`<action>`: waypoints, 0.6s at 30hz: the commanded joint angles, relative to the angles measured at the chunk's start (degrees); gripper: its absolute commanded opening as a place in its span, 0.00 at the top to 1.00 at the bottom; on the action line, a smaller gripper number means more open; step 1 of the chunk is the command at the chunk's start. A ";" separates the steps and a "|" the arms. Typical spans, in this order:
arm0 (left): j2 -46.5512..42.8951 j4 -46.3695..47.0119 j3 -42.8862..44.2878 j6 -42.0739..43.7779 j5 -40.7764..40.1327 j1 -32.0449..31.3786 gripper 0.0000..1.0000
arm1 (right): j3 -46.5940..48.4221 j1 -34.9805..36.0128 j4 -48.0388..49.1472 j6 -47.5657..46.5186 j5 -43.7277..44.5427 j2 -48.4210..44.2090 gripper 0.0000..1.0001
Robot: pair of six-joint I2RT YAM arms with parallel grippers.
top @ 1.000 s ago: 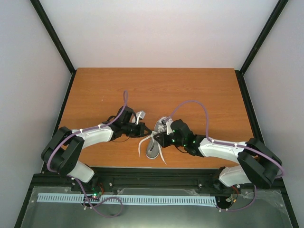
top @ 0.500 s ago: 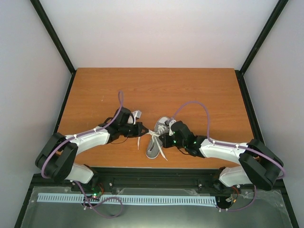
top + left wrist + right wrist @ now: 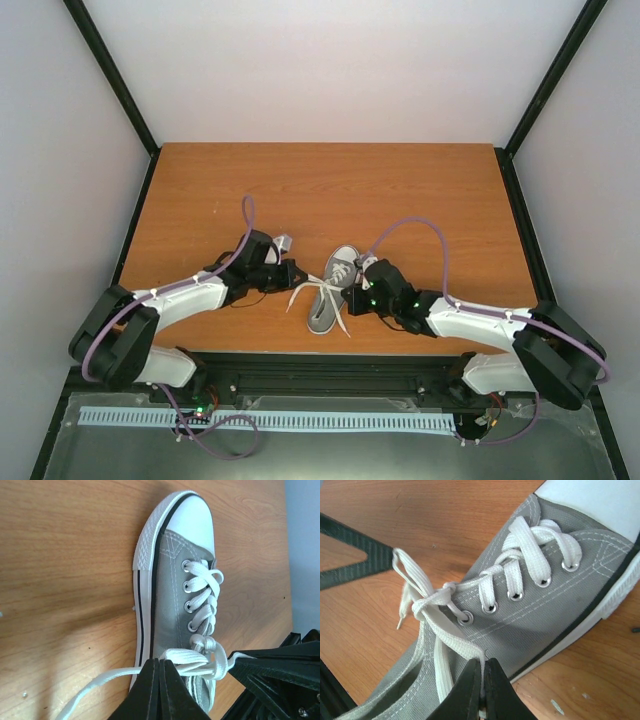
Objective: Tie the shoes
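Observation:
A small grey canvas sneaker with white sole, white toe cap and white laces lies on the wooden table, toe pointing away from the arms. It also shows in the left wrist view and the right wrist view. My left gripper sits at the shoe's left side, shut on a lace loop. My right gripper sits at the shoe's right side, shut on the other lace loop. Both loops meet in a knot at the top eyelets. A loose lace end trails left.
The wooden table is ringed by a black frame and pale walls. Purple cables arc over both arms. Another loose lace end lies by the heel near the table's front edge.
Both grippers have drawn apart, left going left and right going right, pulling the loops taut. The knot has tightened over the shoe and the shoe has shifted slightly.

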 commanded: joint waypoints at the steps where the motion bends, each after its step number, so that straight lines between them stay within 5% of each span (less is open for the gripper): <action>1: -2.56 -0.94 0.08 0.03 -4.14 0.30 0.99 | -1.48 0.34 -2.17 0.71 2.44 -2.04 0.97; 18: -2.48 -2.90 0.47 1.53 -7.75 0.39 0.99 | -2.55 0.33 -2.49 1.21 2.79 -2.09 0.97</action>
